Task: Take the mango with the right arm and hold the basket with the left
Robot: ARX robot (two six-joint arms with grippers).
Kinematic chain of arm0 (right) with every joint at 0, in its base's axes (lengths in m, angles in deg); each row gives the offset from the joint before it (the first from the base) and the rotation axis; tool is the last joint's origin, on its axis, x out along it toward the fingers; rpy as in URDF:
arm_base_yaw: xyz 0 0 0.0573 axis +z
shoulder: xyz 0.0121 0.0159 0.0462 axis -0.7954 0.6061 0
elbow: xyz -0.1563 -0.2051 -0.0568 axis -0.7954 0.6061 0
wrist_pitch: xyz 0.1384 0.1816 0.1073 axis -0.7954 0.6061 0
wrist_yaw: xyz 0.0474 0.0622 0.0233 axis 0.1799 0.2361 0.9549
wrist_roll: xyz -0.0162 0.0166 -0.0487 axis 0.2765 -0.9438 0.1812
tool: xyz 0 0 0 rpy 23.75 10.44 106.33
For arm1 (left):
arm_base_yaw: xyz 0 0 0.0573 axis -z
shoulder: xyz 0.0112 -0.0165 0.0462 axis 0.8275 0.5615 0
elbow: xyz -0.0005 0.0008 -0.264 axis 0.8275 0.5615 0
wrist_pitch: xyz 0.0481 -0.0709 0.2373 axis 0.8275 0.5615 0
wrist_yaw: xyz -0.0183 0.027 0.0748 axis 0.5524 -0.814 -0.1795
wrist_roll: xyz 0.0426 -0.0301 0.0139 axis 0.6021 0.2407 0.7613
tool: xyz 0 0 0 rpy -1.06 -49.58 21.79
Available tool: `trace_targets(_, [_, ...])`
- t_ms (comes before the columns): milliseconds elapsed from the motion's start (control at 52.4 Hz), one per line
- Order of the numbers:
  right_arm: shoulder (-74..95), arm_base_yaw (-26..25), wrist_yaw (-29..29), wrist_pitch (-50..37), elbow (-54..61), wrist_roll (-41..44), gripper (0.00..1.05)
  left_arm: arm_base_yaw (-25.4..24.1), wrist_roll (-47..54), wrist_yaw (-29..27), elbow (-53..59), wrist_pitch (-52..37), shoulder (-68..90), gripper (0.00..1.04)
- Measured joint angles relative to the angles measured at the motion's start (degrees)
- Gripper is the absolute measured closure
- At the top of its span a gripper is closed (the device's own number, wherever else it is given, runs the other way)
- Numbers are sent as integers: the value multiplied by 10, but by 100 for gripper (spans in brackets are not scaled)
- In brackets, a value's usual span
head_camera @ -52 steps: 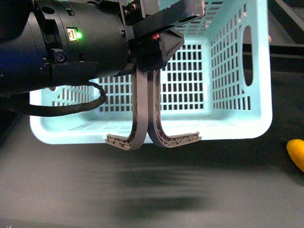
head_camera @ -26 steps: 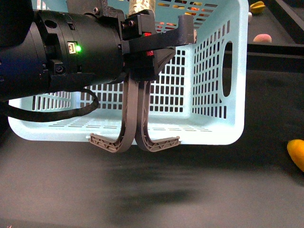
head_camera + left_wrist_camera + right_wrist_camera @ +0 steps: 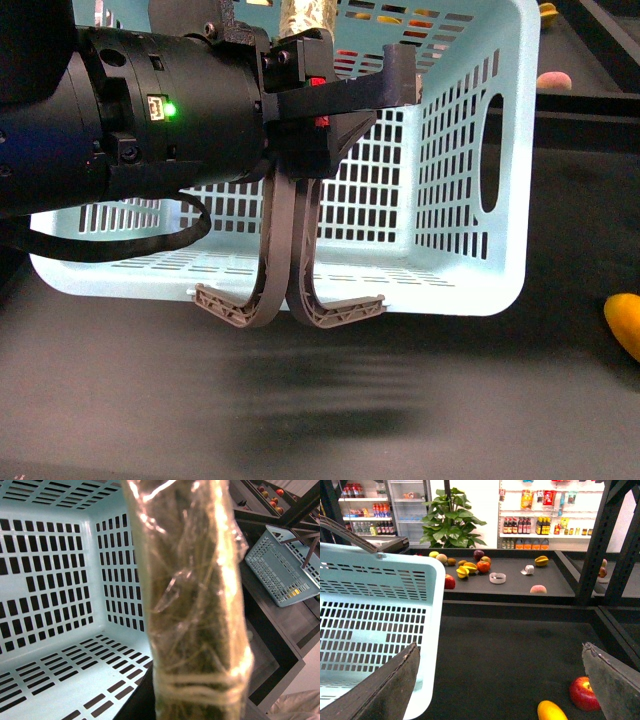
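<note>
1. The left gripper (image 3: pixel 305 120) has its jaws clamped together on the 2 grey handles (image 3: pixel 290 260) of the basket (image 3: pixel 460 180). Both handles are gathered into 1 bundle directly below the jaws.
2. Judgement: gripping both handles at their meeting point carries the basket by its balance point. The open mouth is then presented toward the robot so that fruit can be dropped in.
3. In the left wrist view, 1 tape-wrapped finger (image 3: pixel 195 605) fills the centre. The bare basket floor lies beyond it.
4. The right gripper (image 3: pixel 497 690) has its jaws wide apart and holds nothing. Its 2 dark fingers (image 3: pixel 385 690) frame the view.
5. The mango (image 3: pixel 551 711) lies ahead of the open right jaws, inside the span between the fingers and nearer 1 of them. It rests just beside a red apple (image 3: pixel 585 692) and well apart from the basket.
6. Judgement: the open jaws are prepared for an approach to the mango. The pick is not yet done.
7. The work surface (image 3: pixel 510 650) is dark, matte and flat.
8. Beyond the surface, a raised rear shelf (image 3: pixel 560 580) carries assorted fruit.
9. The room is a shop. A leafy plant (image 3: pixel 451 522) and bottle racks (image 3: pixel 530 527) stand at the rear, with dark frame posts alongside. A second basket (image 3: pixel 280 565) sits off to 1 side.
</note>
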Motion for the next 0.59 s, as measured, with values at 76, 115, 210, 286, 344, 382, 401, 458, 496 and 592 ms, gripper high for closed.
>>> trace_targets(76, [0,0,0,0,0,0,8,-1,0,0,0,0,0,97])
trace_targets(115, [0,0,0,0,0,0,8,-1,1,-1,0,0,0,97])
trace_targets(210, [0,0,0,0,0,0,8,-2,1,-1,0,0,0,97])
trace_targets(286, [0,0,0,0,0,0,8,-2,1,0,0,0,0,97])
trace_targets(344, [0,0,0,0,0,0,8,-2,1,0,0,0,0,97])
trace_targets(382, [0,0,0,0,0,0,8,-2,1,0,0,0,0,97])
trace_targets(401, [0,0,0,0,0,0,8,-2,1,0,0,0,0,97])
trace_targets(458, [0,0,0,0,0,0,8,-2,1,0,0,0,0,97])
trace_targets(496, [0,0,0,0,0,0,8,-2,1,0,0,0,0,97])
trace_targets(592, [0,0,0,0,0,0,8,-2,1,0,0,0,0,97])
